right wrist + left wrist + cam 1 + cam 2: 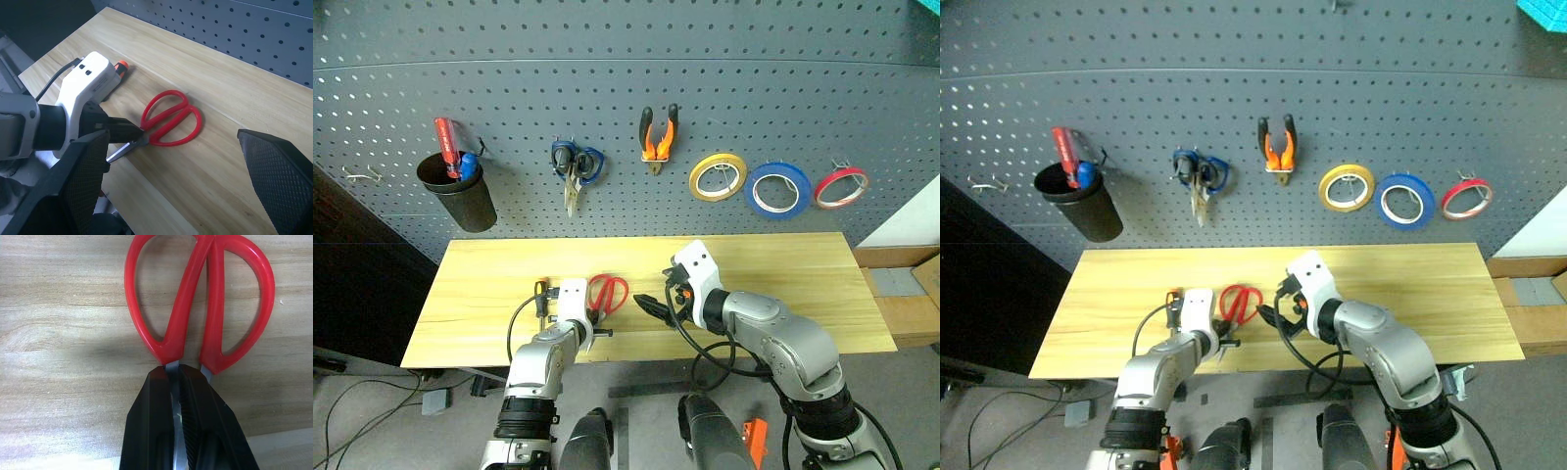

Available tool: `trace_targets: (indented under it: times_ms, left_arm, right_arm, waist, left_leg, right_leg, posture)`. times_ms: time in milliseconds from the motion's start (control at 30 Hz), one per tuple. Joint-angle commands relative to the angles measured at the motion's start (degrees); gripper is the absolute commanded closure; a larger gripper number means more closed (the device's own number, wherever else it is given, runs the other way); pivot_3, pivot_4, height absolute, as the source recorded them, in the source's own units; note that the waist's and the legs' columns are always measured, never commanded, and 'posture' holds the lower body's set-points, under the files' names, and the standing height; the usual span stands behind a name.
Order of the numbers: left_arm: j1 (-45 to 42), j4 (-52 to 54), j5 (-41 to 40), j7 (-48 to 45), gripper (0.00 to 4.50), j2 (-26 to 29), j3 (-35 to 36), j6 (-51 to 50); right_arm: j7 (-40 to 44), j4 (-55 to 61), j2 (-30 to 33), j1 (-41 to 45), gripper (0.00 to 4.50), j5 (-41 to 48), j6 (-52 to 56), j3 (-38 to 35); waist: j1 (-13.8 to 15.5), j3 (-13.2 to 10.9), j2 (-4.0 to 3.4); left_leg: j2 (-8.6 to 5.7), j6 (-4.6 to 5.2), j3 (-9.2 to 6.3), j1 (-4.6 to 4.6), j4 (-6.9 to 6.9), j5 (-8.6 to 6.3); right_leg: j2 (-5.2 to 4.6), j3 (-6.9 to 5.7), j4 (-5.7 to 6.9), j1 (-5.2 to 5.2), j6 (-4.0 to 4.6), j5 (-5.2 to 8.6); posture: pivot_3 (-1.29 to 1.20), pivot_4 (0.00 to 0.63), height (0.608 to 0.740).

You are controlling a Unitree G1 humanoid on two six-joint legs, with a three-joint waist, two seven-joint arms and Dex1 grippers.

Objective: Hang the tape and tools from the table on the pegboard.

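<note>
We see the wide dark grey perforated pegboard (pixel 626 117) as the biggest thing; everything else is placed relative to it. Directly below it sits the long light-yellow wood-plank table (pixel 783 284) w/ black legs.

On the pegboard, from its left end: a black plastic cup (pixel 460 193) holding a red-handled tool, then scissors w/ blue handles (pixel 576 168), then pliers w/ orange-and-black handles (pixel 657 139) hanging near the centre. Right of the pliers, a row of three tape rings: yellow tape ring (pixel 718 177), thin flat blue tape ring (pixel 777 190) w/ white core, red tape ring (pixel 842 187). So blue tape and pliers are already up on hooks.

On the table, below the blue-handled scissors, lie the red-handled scissors (pixel 168 119), flat, handle loops toward the pegboard, blades toward the table's near edge. Our left gripper (pixel 177 396) is clamped on the metal blades just behind the red loops; black fingers nearly together w/ steel between them.

Our right gripper (pixel 190 166) hangs above the table, just right of the scissors, jaws spread wide, holding nothing.

Slim screwdriver w/ orange-and-black handle (pixel 120 67) lies on the table beside the left gripper's white housing, on the side away from the scissors, partly hidden.
</note>
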State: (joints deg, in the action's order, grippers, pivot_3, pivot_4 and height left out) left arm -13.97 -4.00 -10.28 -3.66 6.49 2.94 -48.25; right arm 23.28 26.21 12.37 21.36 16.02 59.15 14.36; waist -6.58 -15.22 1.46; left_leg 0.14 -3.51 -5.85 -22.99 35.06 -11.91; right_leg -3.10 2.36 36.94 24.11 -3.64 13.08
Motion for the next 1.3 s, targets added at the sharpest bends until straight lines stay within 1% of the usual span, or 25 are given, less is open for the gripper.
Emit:
trace_targets:
  times_ms: [33, 100, 133, 233, 367, 467, 533, 767, 967, 1133, 1267, 1300]
  left_arm:
    - [0.9, 0.9, 1.0, 1.0, 2.98, -0.3, -0.1, -0.2]
    - [1.1, 1.5, 1.5, 1.5, 2.45, -0.1, -0.5, -0.6]
    - [1.3, 2.4, 1.9, 1.5, 2.09, 0.5, -1.0, -0.8]
    - [2.0, 6.5, 3.1, 0.9, 1.26, 2.4, -2.7, -2.6]
    - [3.1, 12.9, 2.3, -2.2, 1.26, 5.4, -4.3, -6.6]
    - [3.4, 13.6, 1.7, -4.0, 1.26, 6.6, -5.2, -9.1]
    - [3.3, 13.2, 1.4, -4.8, 1.26, 6.5, -5.3, -10.2]
    - [0.9, 8.1, 2.1, -6.2, 1.26, 6.2, -7.5, -10.8]
    - [-0.8, 2.6, 2.4, -5.5, 1.26, 4.5, -7.0, -11.1]
    - [-1.7, 0.0, 3.6, -6.9, 1.26, 5.3, -9.4, -9.9]
    - [-2.3, -1.4, 3.4, -7.0, 1.26, 5.1, -8.7, -9.9]
    - [-2.3, -1.7, 3.1, -7.0, 1.44, 4.9, -8.1, -10.2]
  right_arm:
    - [0.0, 3.1, 0.3, 0.1, 0.00, 0.9, -1.3, -0.1]
    - [0.2, 3.2, 0.7, 0.0, 0.00, 0.8, -1.5, 0.1]
    - [0.3, 3.2, 0.9, 0.0, 0.00, 0.8, -1.6, 0.1]
    - [0.6, 3.8, 1.4, -0.3, 0.00, 1.2, -1.8, -0.1]
    - [3.6, 7.0, 2.7, -1.9, 0.00, 4.8, -1.1, -0.9]
    - [6.3, 9.6, 5.0, -3.5, 0.00, 7.5, -0.3, -0.1]
    - [6.5, 10.1, 6.1, -4.1, 0.00, 7.8, -0.4, 0.8]
    - [5.6, 10.4, 6.4, -4.0, 0.00, 8.9, -0.4, 1.6]
    - [5.0, 10.0, 6.1, -3.6, 0.00, 9.5, -0.2, 1.6]
    - [4.7, 9.6, 5.7, -3.3, 0.00, 10.0, 0.0, 1.5]
    - [4.6, 9.5, 5.6, -3.1, 0.00, 10.7, 0.3, 1.3]
    - [4.6, 9.5, 5.4, -3.1, 0.00, 10.9, 0.4, 1.3]
  waist:
    - [0.0, 0.0, 0.00]
    - [0.0, 0.0, 0.00]
    - [0.0, 0.0, 0.00]
    - [-0.1, 0.0, 0.02]
    - [-0.2, 0.0, 0.05]
    - [-0.1, 0.0, 0.05]
    - [-0.1, 0.0, 0.06]
    - [0.0, -0.1, 0.09]
    - [0.0, -0.1, 0.09]
    - [0.0, 0.0, 0.08]
    - [0.0, 0.0, 0.06]
    - [0.0, 0.0, 0.05]
  left_leg:
    - [0.00, 0.00, 0.00, 0.00, 0.00, 0.00]
    - [0.00, 0.00, 0.00, -0.01, 0.00, 0.00]
    - [0.00, 0.00, 0.01, -0.01, 0.00, 0.00]
    - [0.00, 0.00, 0.01, -0.02, -0.02, 0.00]
    - [0.02, -0.01, 0.01, -0.07, -0.08, -0.01]
    - [0.01, -0.06, 0.01, -0.08, -0.08, -0.04]
    - [0.00, -0.09, 0.05, -0.09, -0.07, -0.06]
    - [0.01, -0.09, 0.03, -0.08, -0.07, -0.06]
    - [0.01, -0.09, 0.04, -0.06, -0.07, -0.06]
    - [0.01, -0.09, 0.04, -0.01, -0.06, -0.06]
    - [0.01, -0.09, 0.04, 0.03, -0.05, -0.06]
    - [0.01, -0.09, 0.04, 0.03, -0.05, -0.06]
  right_leg:
    - [0.00, 0.00, -0.01, 0.00, 0.00, 0.00]
    - [0.00, 0.00, -0.01, 0.00, 0.00, 0.00]
    - [0.00, 0.00, -0.01, 0.00, 0.00, 0.00]
    - [0.00, 0.01, -0.01, 0.03, 0.00, 0.00]
    - [0.01, 0.00, -0.02, 0.12, -0.01, 0.02]
    - [0.00, 0.00, -0.07, 0.10, -0.05, 0.04]
    - [-0.01, 0.02, -0.09, 0.09, -0.07, 0.05]
    - [0.00, 0.02, -0.07, 0.10, -0.05, 0.06]
    - [0.00, 0.02, -0.07, 0.08, -0.06, 0.06]
    - [-0.01, 0.02, -0.05, 0.03, -0.06, 0.06]
    - [-0.01, 0.02, -0.05, -0.01, -0.06, 0.06]
    - [-0.01, 0.02, -0.05, -0.01, -0.06, 0.06]
  posture:
    - [-0.18, 0.253, 0.740]
    - [-0.18, 0.253, 0.740]
    - [-0.18, 0.253, 0.740]
    - [-0.18, 0.254, 0.740]
    - [-0.18, 0.254, 0.740]
    - [-0.18, 0.254, 0.740]
    - [-0.18, 0.254, 0.740]
    - [-0.18, 0.253, 0.740]
    - [-0.18, 0.255, 0.740]
    - [-0.18, 0.253, 0.740]
    - [-0.18, 0.253, 0.740]
    - [-0.18, 0.252, 0.740]
